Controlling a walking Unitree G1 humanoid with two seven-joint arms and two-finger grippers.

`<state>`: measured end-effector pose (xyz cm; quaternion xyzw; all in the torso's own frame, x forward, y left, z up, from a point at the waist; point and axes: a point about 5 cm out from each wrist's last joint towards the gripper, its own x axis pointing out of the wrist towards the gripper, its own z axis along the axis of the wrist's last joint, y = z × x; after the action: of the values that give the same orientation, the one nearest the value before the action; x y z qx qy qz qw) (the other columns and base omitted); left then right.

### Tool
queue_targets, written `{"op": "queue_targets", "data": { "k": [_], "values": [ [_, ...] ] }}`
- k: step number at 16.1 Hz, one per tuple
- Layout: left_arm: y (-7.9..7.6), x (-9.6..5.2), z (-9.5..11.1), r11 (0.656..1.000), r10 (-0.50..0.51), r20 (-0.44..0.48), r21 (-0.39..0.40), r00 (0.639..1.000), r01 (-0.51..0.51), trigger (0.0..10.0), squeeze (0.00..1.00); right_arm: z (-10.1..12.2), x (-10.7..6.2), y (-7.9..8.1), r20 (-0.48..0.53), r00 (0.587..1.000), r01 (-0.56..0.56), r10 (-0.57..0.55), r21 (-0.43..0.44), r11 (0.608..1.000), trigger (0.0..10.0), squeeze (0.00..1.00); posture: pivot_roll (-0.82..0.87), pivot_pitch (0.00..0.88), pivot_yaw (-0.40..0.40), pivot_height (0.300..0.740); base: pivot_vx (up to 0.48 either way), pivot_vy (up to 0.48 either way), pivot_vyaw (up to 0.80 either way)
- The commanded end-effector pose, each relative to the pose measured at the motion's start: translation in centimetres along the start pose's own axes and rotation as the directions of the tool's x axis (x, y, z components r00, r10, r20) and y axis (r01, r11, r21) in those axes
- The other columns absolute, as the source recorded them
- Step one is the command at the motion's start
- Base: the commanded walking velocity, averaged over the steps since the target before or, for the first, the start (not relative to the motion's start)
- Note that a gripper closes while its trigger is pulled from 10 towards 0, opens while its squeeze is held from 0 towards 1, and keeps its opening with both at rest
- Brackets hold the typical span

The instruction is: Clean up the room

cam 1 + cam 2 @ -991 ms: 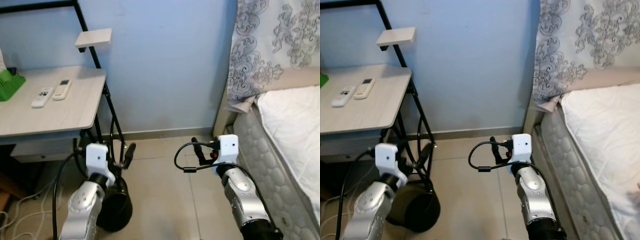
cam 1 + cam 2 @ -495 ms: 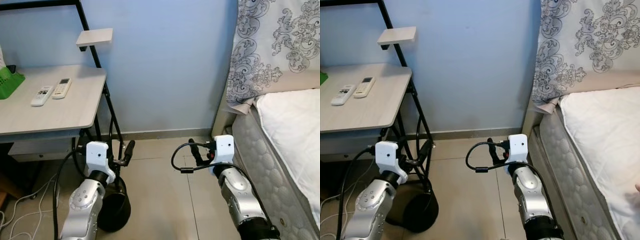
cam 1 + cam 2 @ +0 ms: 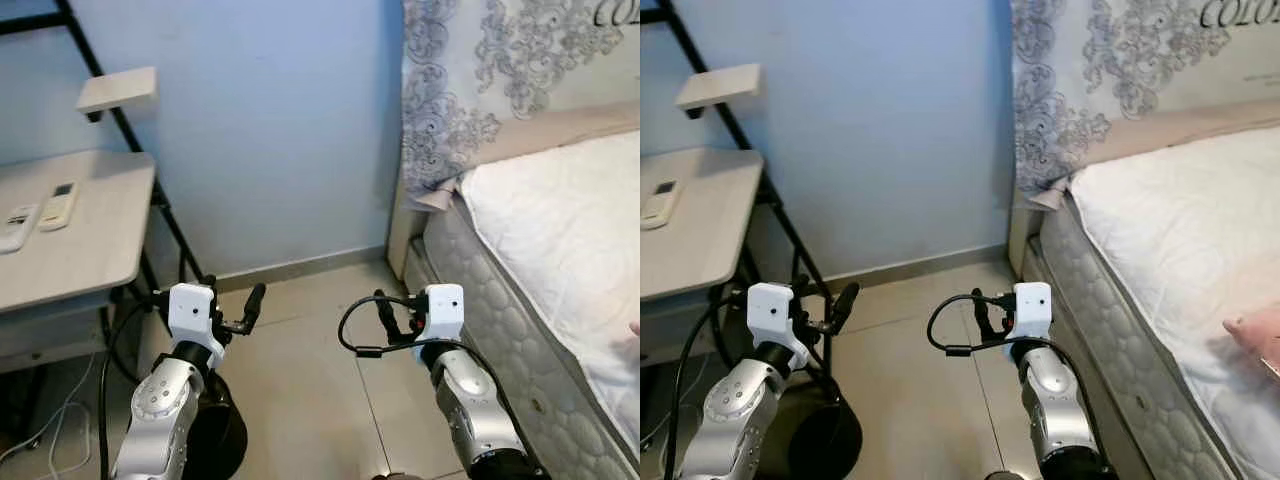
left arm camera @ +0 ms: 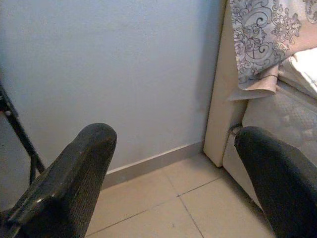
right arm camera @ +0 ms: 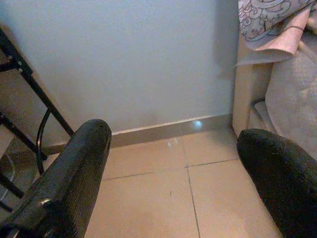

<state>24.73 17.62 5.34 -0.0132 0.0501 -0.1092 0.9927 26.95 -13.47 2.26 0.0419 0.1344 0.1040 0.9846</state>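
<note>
My left gripper [image 3: 248, 305] and right gripper [image 3: 386, 312] are both held low in front of me over the tiled floor [image 3: 300, 360], apart from everything. Each is open with nothing between its fingers; this is plain in the left wrist view [image 4: 173, 144] and the right wrist view [image 5: 173, 141]. A bed with a white sheet [image 3: 560, 220] stands on the right. A pink item [image 3: 1252, 336] lies at the bed's near right edge, cut off by the picture. Two white remotes [image 3: 45, 207] lie on the wooden desk [image 3: 70, 250] at the left.
A black bin [image 3: 215, 440] stands on the floor under my left arm, beside the desk's black frame [image 3: 175, 235]. A patterned cloth [image 3: 480, 80] hangs at the bed's head. The blue wall [image 3: 270, 130] is ahead. White cables [image 3: 50, 430] lie under the desk.
The camera has turned to the right: the desk has slid left and more of the bed shows, with the pink item now in sight. Both arms keep their pose.
</note>
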Motion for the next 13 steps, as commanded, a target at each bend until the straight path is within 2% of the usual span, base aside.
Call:
{"op": "queue_targets", "data": {
  "k": [1,3,5,6,10,13],
  "values": [
    [0.1,-0.2,0.0,1.0,0.017,0.002,-0.018,1.0,-0.017,10.0,0.0,0.8,0.1,-0.2,0.029,0.999,-0.014,0.015,-0.034,0.999,10.0,0.0,-0.1,0.0,0.114,0.74,0.0,0.0,-0.76],
    [-0.6,-0.3,-0.7,0.994,0.04,-0.004,-0.106,0.999,-0.04,10.0,0.0,1.7,0.2,-1.0,0.03,0.999,-0.017,0.02,-0.098,0.995,10.0,0.0,-0.15,0.0,0.098,0.74,0.0,0.0,-0.76],
    [-2.5,0.0,-1.4,0.992,0.024,-0.007,-0.121,1.0,-0.025,10.0,0.0,2.5,0.2,-2.8,0.02,1.0,-0.013,0.015,-0.134,0.991,10.0,0.0,-0.16,0.0,0.068,0.74,0.0,0.0,-0.76],
    [-2.5,0.4,-1.1,0.993,0.03,0.004,-0.117,1.0,-0.029,10.0,0.0,2.5,0.5,-3.7,0.002,1.0,0.025,-0.025,-0.103,0.994,10.0,0.0,-0.15,0.0,0.061,0.74,0.0,0.0,-0.76],
    [-1.8,1.2,0.0,0.997,0.004,0.031,-0.083,1.0,-0.001,10.0,0.0,2.1,0.4,-2.4,0.011,1.0,0.009,-0.008,-0.084,0.996,10.0,0.0,-0.17,0.0,0.099,0.74,0.0,0.0,-0.76],
    [-2.3,1.9,0.2,0.997,-0.06,0.033,-0.052,0.998,0.062,10.0,0.0,1.8,0.1,-2.0,0.019,1.0,0.012,-0.01,-0.077,0.997,10.0,0.0,-0.18,0.0,0.13,0.74,0.0,0.115,-0.75]
  ]
}}
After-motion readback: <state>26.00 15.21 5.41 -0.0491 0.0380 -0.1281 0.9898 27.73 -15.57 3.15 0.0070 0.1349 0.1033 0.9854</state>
